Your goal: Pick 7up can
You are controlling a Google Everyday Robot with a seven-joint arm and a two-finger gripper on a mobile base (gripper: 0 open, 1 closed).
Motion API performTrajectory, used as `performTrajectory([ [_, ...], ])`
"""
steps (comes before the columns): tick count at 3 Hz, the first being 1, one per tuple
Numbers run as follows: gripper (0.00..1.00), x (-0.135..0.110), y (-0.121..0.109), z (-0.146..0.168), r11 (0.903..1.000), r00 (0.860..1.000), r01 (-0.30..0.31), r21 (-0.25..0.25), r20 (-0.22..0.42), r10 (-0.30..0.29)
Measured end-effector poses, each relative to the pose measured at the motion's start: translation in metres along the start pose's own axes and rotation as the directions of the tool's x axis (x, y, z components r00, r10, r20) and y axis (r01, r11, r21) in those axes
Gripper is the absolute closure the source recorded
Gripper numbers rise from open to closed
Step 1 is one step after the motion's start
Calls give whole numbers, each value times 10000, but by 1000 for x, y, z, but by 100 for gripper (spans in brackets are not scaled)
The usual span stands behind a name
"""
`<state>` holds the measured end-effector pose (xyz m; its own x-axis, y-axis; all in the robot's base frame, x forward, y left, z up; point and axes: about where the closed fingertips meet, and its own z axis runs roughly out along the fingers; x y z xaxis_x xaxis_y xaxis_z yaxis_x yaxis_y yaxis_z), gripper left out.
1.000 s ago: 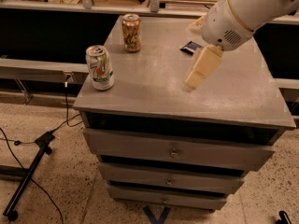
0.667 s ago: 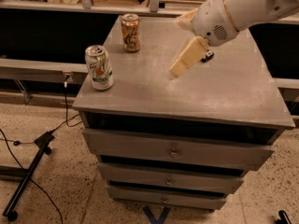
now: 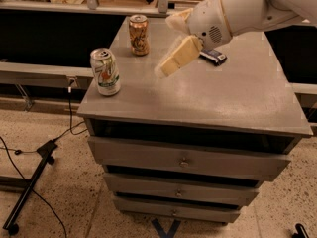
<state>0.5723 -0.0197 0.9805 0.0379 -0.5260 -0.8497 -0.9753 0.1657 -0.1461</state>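
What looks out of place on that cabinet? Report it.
Nothing spilled or tipped. The 7up can and orange-brown can stand upright, the 7up can near the cabinet top's left edge. The gripper hovers clear of both.

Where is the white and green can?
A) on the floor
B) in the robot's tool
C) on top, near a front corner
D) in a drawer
C: the can stands on the cabinet top by a front corner; the tool hangs apart over the middle.

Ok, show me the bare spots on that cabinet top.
Bare: grey cabinet top front and right, nearer than the small dark packet. Crowded: left, with white-and-green 7up can, orange-brown patterned can, and the cream gripper hovering beside them.
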Motion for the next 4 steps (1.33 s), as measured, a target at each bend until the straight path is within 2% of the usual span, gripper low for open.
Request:
performTrajectory([
  [1,0,0,0,0,10000,10000,5,2,-19,-5],
  [2,0,8,8,15,9990,9967,-451,-58,674,454],
  [3,0,26,26,46,9906,9738,-1323,-335,1822,1362],
  [4,0,34,36,66,9867,9600,-1464,-710,2304,1590],
])
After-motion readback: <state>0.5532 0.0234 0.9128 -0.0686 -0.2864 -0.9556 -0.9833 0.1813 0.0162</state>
